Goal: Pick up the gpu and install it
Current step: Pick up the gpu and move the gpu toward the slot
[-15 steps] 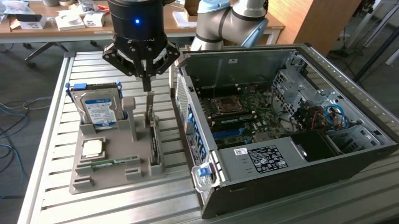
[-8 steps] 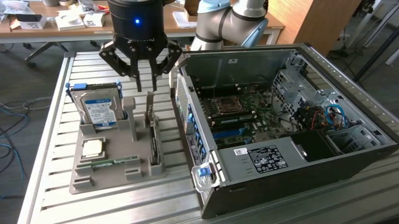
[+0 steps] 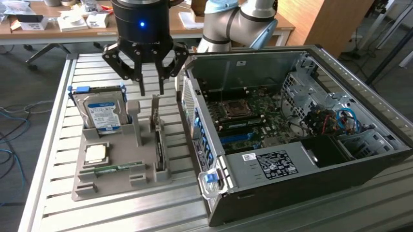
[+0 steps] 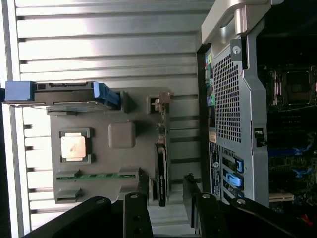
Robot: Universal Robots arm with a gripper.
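The gpu [image 3: 158, 145] is a thin dark card standing on edge in a slot of the grey holder [image 3: 110, 186], with its pale metal bracket [image 3: 154, 104] rising at the far end. My gripper [image 3: 152, 91] hangs just above that bracket end, open, its two fingers spread with nothing between them. In the wrist view the gpu [image 4: 161, 163] runs as a narrow dark strip along the holder [image 4: 99, 111], and its near end lies below the gap of my gripper [image 4: 165, 191]. The fingers are apart from the card.
The holder also carries a hard drive [image 3: 100, 111] with blue label, a CPU [image 3: 95, 153] and a green memory stick [image 3: 119, 168]. An open computer case [image 3: 258, 203] with its motherboard [image 3: 245, 116] lies close to the holder, on the exterior view's right. A slatted metal table [image 3: 51, 145] bears everything.
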